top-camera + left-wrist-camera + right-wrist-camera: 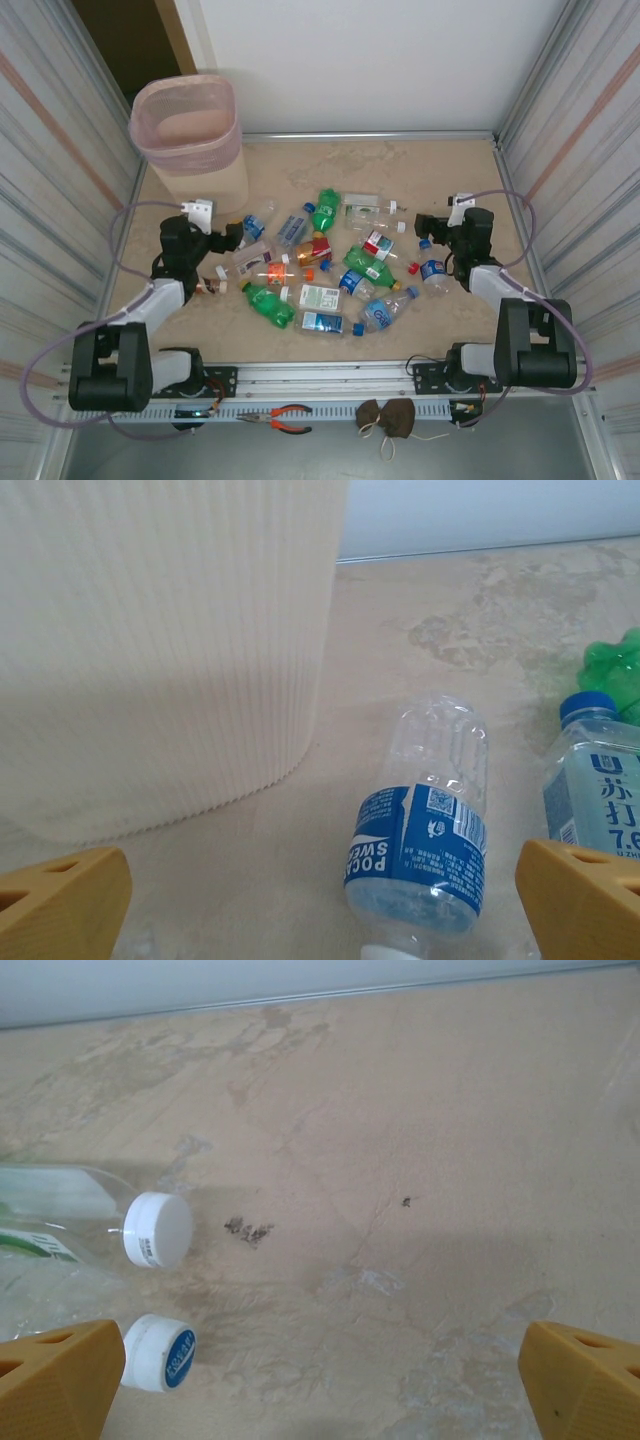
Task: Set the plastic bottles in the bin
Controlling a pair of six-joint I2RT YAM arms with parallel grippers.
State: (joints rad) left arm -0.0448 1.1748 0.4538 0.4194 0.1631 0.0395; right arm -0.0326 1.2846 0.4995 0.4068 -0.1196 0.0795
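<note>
1. Table (450,170): a beige, marble-patterned surface enclosed by ribbed metal walls at left and right and a white wall at the back.
2. Bin (190,150): stands upright in the far left corner of the table, with its rim facing up. In the left wrist view its ribbed wall (150,650) rises just beside the nearest bottle but does not touch it.
3. Arms: the left arm (160,295) and right arm (505,290) each reach forward from the near rail, one on either side of the heap.
4. Plastic bottles (320,260): all lie on their sides in a loose heap at the centre of the table, between the two arms and apart from the bin. Three green bottles are noted, one at the far edge of the heap (325,208), one in the middle toward the right and one at the near left (268,303).
5. Left gripper (238,236): released, with the jaws spread wide and clasping nothing. Its yellow fingertips (60,900) frame a clear blue-label bottle (425,820) lying on the table with its white cap toward the camera. A blue-capped bottle (595,780) lies just to its right.
6. Right gripper (425,222): released, with the jaws fully apart and nothing held. Its yellow fingertips (580,1375) hover over bare table at the right edge of the heap.
7. Brown pouches (388,418): these rest on the near rail.
8. Pliers (280,417): orange-handled, and lie on the same rail to the left of the pouches.
9. White-capped bottle end (158,1228): lies at the left of the right wrist view. A second white cap with blue print (160,1352) sits just below it, near the left fingertip.
</note>
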